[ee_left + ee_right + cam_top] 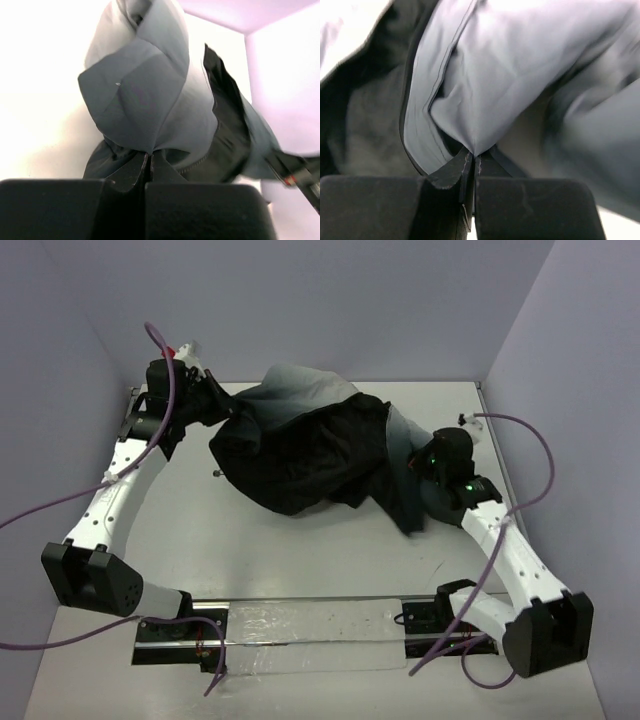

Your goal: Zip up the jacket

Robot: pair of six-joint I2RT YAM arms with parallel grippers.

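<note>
From above, the jacket (300,455) hides the tips of the left pincer (149,159) and right pincer (473,159), and its cloth is blurred at the right wrist view's right side.

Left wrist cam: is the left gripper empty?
No, the left gripper is shut on a fold of the jacket, with grey fabric pinched between its fingertips.

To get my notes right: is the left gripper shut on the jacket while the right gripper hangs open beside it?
Not quite: the right gripper is also shut on the jacket, pinching a grey fold, as the right wrist view shows. The left gripper is indeed shut on it.
</note>
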